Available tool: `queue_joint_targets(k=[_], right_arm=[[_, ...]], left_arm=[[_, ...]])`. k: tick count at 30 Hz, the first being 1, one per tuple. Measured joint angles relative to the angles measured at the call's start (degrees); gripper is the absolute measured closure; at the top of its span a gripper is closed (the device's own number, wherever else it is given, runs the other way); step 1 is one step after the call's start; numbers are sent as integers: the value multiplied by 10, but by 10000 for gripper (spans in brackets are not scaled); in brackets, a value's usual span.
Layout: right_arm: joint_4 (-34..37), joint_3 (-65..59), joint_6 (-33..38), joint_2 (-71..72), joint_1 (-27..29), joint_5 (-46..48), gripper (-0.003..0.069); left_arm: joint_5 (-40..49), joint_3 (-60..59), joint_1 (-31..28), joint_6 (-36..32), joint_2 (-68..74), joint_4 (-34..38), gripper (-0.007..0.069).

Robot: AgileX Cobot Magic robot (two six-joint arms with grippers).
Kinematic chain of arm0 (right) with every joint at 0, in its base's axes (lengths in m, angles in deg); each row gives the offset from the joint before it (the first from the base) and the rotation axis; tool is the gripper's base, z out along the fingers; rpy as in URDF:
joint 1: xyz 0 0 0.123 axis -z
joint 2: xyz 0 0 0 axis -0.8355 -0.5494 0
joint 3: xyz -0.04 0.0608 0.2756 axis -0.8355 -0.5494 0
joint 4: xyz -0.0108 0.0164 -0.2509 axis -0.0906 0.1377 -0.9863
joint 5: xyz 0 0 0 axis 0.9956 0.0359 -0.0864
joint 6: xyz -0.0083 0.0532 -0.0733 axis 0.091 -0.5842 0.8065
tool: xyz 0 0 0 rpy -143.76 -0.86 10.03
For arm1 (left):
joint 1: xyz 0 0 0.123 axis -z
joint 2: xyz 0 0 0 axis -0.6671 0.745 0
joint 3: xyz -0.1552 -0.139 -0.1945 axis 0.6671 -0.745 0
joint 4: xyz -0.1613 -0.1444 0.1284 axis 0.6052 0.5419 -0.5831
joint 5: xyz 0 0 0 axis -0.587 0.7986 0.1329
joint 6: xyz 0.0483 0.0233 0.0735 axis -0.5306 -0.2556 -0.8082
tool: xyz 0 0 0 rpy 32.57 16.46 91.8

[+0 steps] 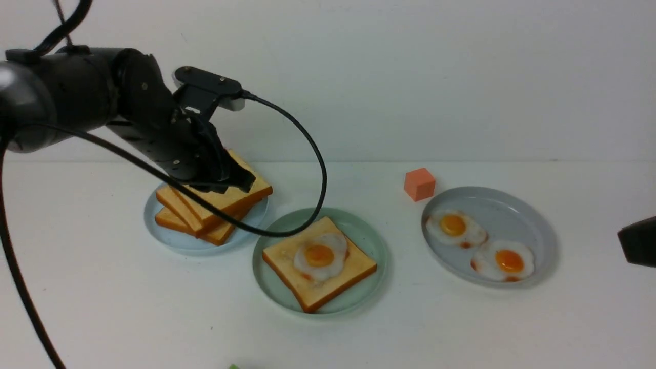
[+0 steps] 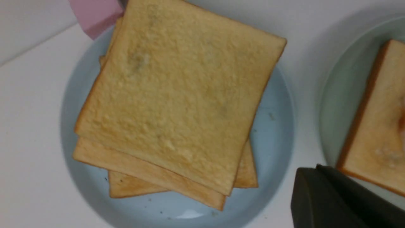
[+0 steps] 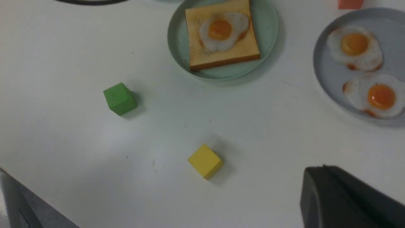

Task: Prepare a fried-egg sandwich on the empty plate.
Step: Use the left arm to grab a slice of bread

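egg point(image 1: 319, 255) on toast point(image 1: 287, 259), uncovered

the toast with the egg on top lies on the mint plate point(image 1: 370, 238) (between the blue plate point(image 1: 169, 238) and the grey plate point(image 1: 512, 210)). left gripper point(image 1: 243, 180), closed tight and empty, hangs over the toast stack point(image 1: 259, 188); right gripper point(image 1: 635, 241), likewise closed and empty, sits far right.

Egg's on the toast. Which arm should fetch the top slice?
Left. The left gripper hovers at the toast stack on the pale blue plate, next to the mint-green plate. The right gripper sits at the far right edge, beyond the grey plate of eggs.
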Motion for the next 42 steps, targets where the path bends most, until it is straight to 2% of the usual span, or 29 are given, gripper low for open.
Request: queue_joint_targets(k=[3, 5, 8, 9, 10, 14, 16, 18, 21, 25, 26, 27, 29, 31, 33, 34, 38, 42], right_arm=[[-1, -1, 0, -1, 0, -2, 652], [-4, -1, 0, -1, 0, -7, 652], [-8, -1, 1, -1, 0, -10, 651], [-9, -1, 1, -1, 0, -10, 651], [-9, -1, 1, -1, 0, -12, 651], [-9, -16, 1, -1, 0, -18, 651], [-9, -32, 1, -1, 0, -23, 651], [-9, -39, 1, -1, 0, -23, 651], [-9, -59, 1, -1, 0, -28, 651], [-10, -64, 1, -1, 0, -30, 649], [-11, -64, 1, -1, 0, -33, 648], [-11, -64, 1, -1, 0, -34, 648], [-11, -64, 1, -1, 0, -34, 645], [-11, -64, 1, -1, 0, -34, 645], [-11, -64, 1, -1, 0, -34, 645], [-11, -64, 1, -1, 0, -34, 645], [-11, -64, 1, -1, 0, -38, 645], [-11, -64, 1, -1, 0, -38, 642]], left_arm=[[-5, 3, 0, -29, 15, -8, 528], [-16, 3, 0, -48, 27, -10, 421], [-33, 3, 0, -53, 39, -12, 305], [-36, 3, 0, -53, 41, -12, 286], [-47, 4, 0, -55, 48, -12, 225], [-69, 5, 0, -57, 65, -23, 102], [-73, 5, 0, -57, 70, -41, 75], [-73, 5, 1, -57, 71, -50, 71], [-71, 5, 15, -51, 69, -101, 75], [-63, 5, 35, 6, 68, -157, 105], [-48, 5, 50, 62, 68, -201, 134], [-46, 5, 50, 70, 68, -207, 134], [-24, 5, 74, 186, 68, -294, 183], [-17, 5, 91, 264, 68, -357, 214], [-18, 5, 99, 307, 68, -392, 226], [-25, 5, 105, 351, 68, -430, 234], [-33, 5, 106, 375, 74, -451, 230], [-48, 5, 106, 332, 84, -436, 197]])
